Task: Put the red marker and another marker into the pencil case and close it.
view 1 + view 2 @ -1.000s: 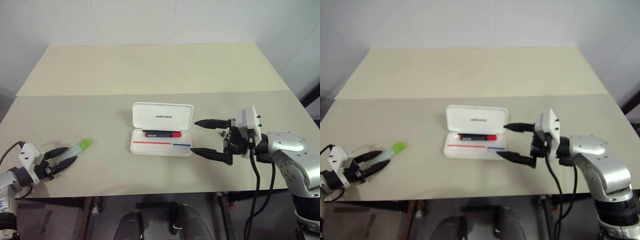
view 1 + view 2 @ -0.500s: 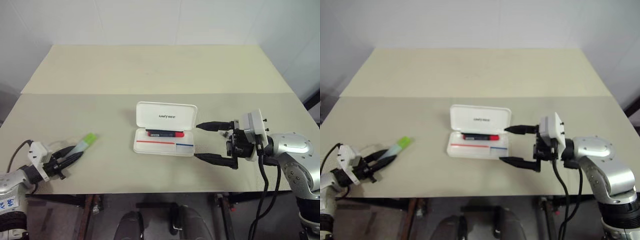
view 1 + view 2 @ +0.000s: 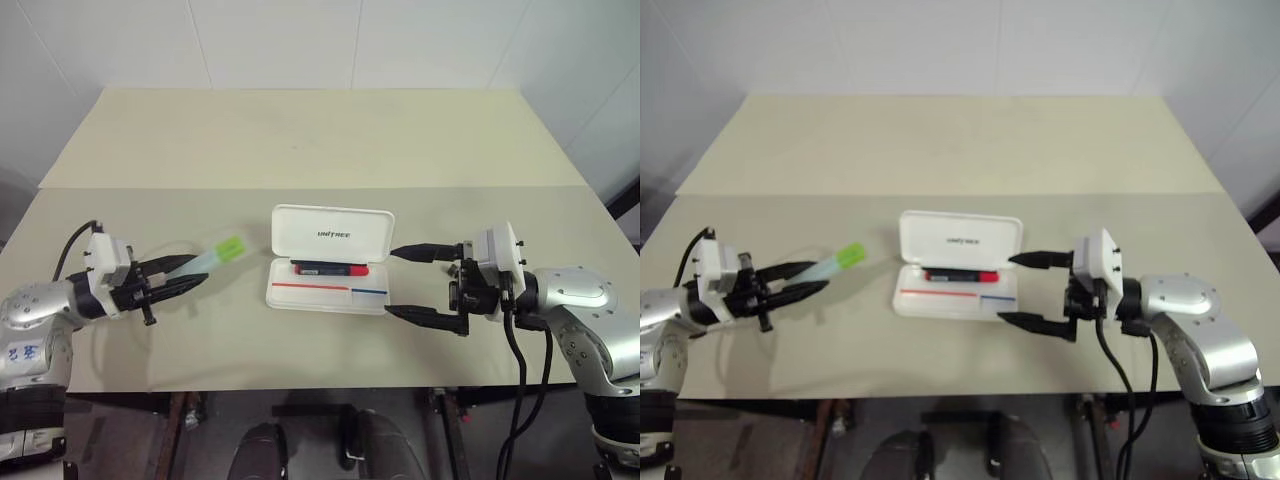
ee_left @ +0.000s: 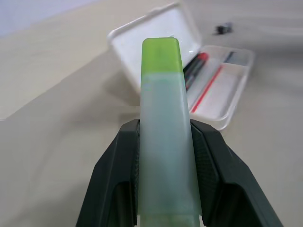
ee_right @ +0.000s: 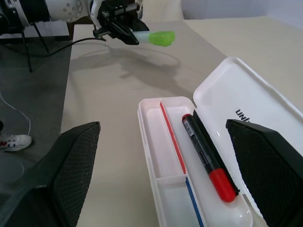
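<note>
One red marker (image 3: pixel 327 268) in case (image 3: pixel 325 297), one green marker (image 3: pixel 212 257) in left hand (image 3: pixel 190 279)

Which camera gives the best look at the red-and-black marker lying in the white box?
The right wrist view: the thick red-capped, black-barrelled marker lies close up in the open white plastic pencil case. The head views show it small; the left wrist view catches it behind the held green marker.

Even bright overhead light, no harsh glare. Soft shadows on table (image 3: pixel 300 150) under both arms. Right eye view hazier, lower contrast than left. Left wrist view: background pencil case (image 4: pixel 208 85) blurred, near marker (image 4: pixel 165 142) sharp.
</note>
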Tool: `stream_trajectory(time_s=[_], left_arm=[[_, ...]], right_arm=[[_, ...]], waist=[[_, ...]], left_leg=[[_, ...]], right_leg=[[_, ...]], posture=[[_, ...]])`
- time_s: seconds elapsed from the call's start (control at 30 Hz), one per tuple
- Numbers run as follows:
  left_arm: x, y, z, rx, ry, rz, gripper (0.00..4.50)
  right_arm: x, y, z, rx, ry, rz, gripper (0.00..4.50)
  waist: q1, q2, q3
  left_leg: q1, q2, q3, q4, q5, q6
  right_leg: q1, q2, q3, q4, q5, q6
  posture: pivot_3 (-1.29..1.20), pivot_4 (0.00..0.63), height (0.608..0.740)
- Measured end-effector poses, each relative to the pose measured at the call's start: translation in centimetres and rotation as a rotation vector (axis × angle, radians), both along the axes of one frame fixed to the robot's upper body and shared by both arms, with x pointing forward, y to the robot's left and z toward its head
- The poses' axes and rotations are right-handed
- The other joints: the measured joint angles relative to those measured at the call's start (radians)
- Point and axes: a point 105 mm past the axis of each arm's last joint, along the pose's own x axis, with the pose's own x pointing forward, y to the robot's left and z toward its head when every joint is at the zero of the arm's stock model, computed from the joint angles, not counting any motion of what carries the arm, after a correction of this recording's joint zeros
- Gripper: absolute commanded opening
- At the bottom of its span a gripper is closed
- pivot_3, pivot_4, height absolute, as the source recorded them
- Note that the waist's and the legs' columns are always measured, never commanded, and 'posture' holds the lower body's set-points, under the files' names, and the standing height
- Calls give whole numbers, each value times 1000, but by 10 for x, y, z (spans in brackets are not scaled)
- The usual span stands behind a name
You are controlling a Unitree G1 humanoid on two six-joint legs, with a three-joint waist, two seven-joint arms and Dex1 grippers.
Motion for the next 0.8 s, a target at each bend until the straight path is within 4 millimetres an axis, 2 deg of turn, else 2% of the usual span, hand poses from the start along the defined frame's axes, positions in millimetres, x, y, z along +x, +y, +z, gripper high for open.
stream_trajectory(time_s=[0.17,0.37,0.57,0.8], left_arm=[[10,-25,1,45,21,-92,1041],[20,-72,-4,69,35,-243,1041],[24,-90,-6,149,37,-296,1041],[26,-97,-14,195,57,-324,1041]], right_arm=[[0,-2,-3,8,2,-32,4500],[-9,-3,-3,15,-16,-71,4500],[-14,-6,-5,21,-5,-119,4500],[-19,-5,-2,29,-14,-152,4500]], waist=[[1,0,0],[10,0,0],[5,0,0],[5,0,0]], left_leg=[[-1,-2,0,1,0,0],[-2,-2,1,6,-1,0],[-1,-1,0,7,-1,-1],[-1,-1,-1,9,-1,-1]], right_leg=[[0,5,0,1,0,1],[1,10,1,3,0,1],[1,12,3,3,0,0],[1,12,3,3,0,0]], posture=[[0,150,740],[0,150,740],[0,150,740],[0,150,740]])
